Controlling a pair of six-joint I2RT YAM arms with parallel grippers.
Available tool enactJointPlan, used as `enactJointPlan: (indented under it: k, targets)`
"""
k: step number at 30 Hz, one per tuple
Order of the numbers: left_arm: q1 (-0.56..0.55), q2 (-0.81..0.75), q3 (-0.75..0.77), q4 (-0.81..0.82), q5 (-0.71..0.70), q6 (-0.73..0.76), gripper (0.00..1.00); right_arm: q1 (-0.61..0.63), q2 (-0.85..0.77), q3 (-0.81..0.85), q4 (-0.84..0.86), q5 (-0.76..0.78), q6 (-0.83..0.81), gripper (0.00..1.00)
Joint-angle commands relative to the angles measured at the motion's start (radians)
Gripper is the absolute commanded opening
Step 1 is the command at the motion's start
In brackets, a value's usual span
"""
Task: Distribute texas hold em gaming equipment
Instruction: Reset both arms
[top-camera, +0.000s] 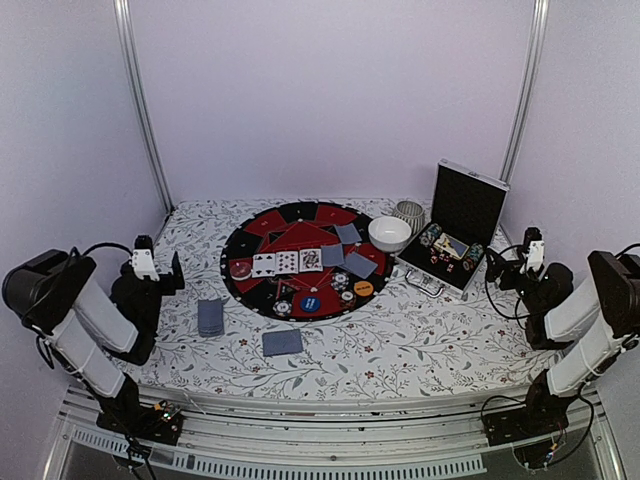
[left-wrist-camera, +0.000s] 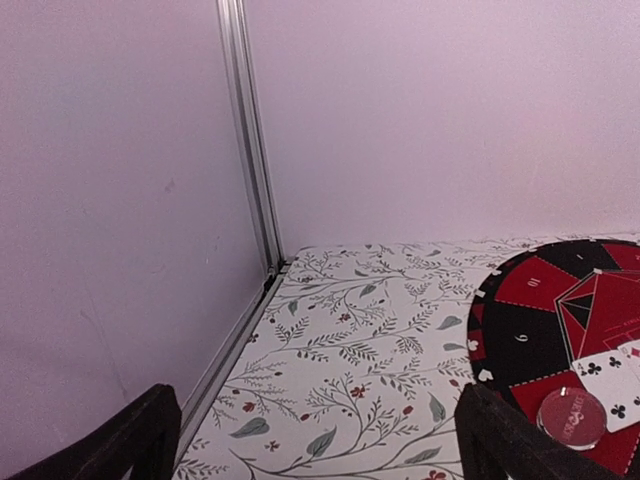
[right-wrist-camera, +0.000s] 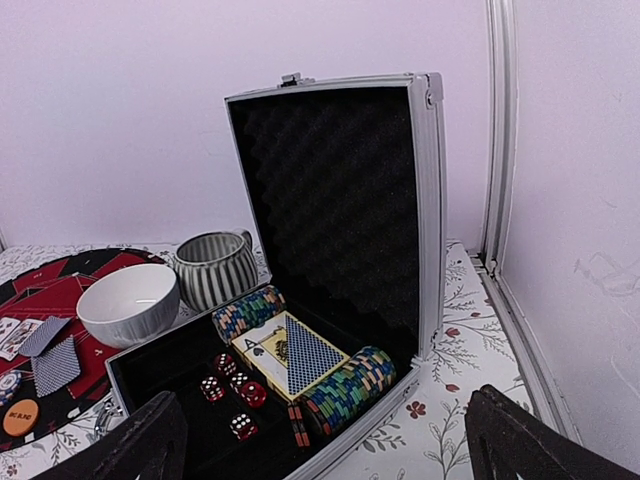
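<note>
A round black-and-red mat (top-camera: 245, 243) lies mid-table, with a red and black triangular marker (top-camera: 298, 236) at its centre. On it are face-up playing cards (top-camera: 285, 262), grey-blue backed cards (top-camera: 360, 264), striped poker chips (top-camera: 283, 308), and a red disc (top-camera: 240, 269), a blue disc (top-camera: 310, 302) and an orange disc (top-camera: 363, 288). Two face-down card stacks (top-camera: 210, 317) (top-camera: 282, 342) lie on the cloth in front of the mat. My left gripper (top-camera: 165, 272) (left-wrist-camera: 320, 450) hangs open over bare cloth left of the mat. My right gripper (top-camera: 505, 268) (right-wrist-camera: 320, 450) is open and empty, facing the case.
The open silver-edged black case (top-camera: 470, 205) (right-wrist-camera: 340, 190) stands at the right, holding two chip rolls (right-wrist-camera: 350, 385), a card deck (right-wrist-camera: 290, 355) and red dice (right-wrist-camera: 228, 395). A white bowl (top-camera: 389, 233) (right-wrist-camera: 128, 300) and a striped cup (top-camera: 408, 214) (right-wrist-camera: 213, 265) sit beside it. Walls enclose three sides.
</note>
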Motion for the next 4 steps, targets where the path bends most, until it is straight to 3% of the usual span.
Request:
enactJointPlan:
  k: [1,4]
  targets:
    - [0.027,-0.021,0.036,0.012,0.017,-0.022,0.98,0.01,0.005,0.021,0.004,-0.009,-0.01,0.99]
    - [0.051,-0.033,0.052,-0.044,0.032,-0.051,0.98,0.011,0.003,0.019,0.005,-0.01,-0.012,0.99]
